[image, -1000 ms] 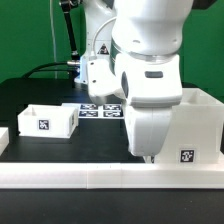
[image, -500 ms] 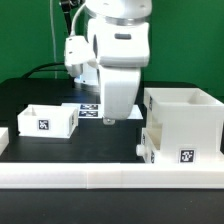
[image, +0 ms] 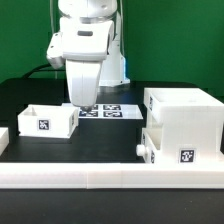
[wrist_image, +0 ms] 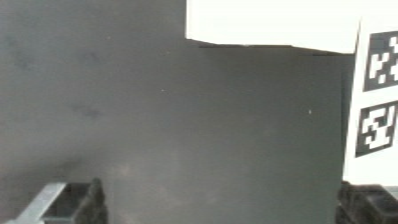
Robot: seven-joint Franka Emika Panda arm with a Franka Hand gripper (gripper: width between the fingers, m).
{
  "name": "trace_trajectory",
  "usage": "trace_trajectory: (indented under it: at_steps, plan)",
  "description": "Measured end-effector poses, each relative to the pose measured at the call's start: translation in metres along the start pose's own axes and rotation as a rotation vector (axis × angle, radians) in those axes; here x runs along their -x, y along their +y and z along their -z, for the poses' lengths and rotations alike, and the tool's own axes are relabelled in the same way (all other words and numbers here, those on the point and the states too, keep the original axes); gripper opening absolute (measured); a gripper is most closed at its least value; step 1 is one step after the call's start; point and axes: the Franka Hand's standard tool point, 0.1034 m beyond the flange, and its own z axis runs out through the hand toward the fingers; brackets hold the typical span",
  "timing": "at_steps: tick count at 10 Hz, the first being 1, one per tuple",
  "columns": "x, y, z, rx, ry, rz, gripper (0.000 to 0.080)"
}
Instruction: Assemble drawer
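Observation:
The drawer's large white housing (image: 185, 118) stands at the exterior view's right, with a tag low on its front. A smaller white part with a knob (image: 147, 149) sits against its lower left side. An open-top white tray (image: 45, 120) with a tag stands at the left. My gripper (image: 82, 102) hangs open and empty above the table between the tray and the marker board (image: 106, 111). In the wrist view the gripper (wrist_image: 217, 205) looks onto bare dark table, with one finger (wrist_image: 64, 203) at each side and the marker board's tags (wrist_image: 377, 95) beside it.
A long white border rail (image: 110, 178) runs along the front of the table. Another white piece (image: 3, 137) shows at the far left edge. A bright white surface (wrist_image: 267, 22) lies ahead of the fingers in the wrist view; I cannot tell what it is.
The arm has swung from over the housing at the exterior view's right to the left, and now stands between the tray and the marker board. The housing is fully uncovered.

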Motion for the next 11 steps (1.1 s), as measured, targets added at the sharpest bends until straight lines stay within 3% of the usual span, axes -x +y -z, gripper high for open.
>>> trace_trajectory:
  at_steps: [4, 5, 8, 9, 11]
  plan:
    - [0.000, 0.000, -0.002, 0.002, 0.004, -0.186, 0.0648]
    - [0.008, -0.001, -0.008, 0.020, 0.008, -0.329, 0.0648]
    - [0.053, -0.025, -0.023, 0.013, 0.002, -0.556, 0.0648]
    - [0.061, -0.031, -0.024, 0.014, 0.002, -0.629, 0.0648]
    - [0.056, -0.029, -0.024, 0.013, 0.004, -0.739, 0.0648]
